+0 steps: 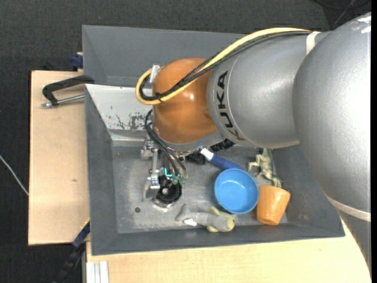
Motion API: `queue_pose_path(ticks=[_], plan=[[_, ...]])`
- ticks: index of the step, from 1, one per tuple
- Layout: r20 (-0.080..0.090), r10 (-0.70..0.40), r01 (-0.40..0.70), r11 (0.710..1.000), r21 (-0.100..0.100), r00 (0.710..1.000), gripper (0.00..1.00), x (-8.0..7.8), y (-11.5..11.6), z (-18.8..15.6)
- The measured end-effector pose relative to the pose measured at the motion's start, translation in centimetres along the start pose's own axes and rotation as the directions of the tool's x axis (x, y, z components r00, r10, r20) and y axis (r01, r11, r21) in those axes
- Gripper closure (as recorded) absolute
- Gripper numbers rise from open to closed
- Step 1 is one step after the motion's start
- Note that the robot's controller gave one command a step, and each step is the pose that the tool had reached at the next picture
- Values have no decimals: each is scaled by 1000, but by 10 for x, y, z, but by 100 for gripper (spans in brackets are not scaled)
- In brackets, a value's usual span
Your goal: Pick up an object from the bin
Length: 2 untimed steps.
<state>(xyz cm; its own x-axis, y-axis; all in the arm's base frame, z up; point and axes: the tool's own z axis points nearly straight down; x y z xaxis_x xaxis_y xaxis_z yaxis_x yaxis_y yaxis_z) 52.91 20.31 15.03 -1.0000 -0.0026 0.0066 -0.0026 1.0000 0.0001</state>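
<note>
My gripper [163,181] hangs under the orange wrist cover, low over the bin floor left of centre. Right at its lower end sits a small dark round part [166,194]; I cannot tell whether this is a loose thing or a piece of the gripper. A blue bowl [235,191] stands upright on the floor to the gripper's right. Just below and to the right of the gripper, a pale beige soft toy [213,220] lies against the bin's front wall.
An orange cup [273,204] lies tipped beside the bowl at the right. A small pale figure [263,165] stands behind it. A blue pen-like stick with a white tip [217,160] pokes out from under the arm, which covers the bin's back right.
</note>
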Motion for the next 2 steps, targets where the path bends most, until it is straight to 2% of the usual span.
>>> queue_pose_path(ticks=[1, 2], plan=[[14, -107, 107, 994, -1, 994, 0, 2, -56, 69], [14, -82, 82, 997, -2, 997, 0, -14, -57, 48]])
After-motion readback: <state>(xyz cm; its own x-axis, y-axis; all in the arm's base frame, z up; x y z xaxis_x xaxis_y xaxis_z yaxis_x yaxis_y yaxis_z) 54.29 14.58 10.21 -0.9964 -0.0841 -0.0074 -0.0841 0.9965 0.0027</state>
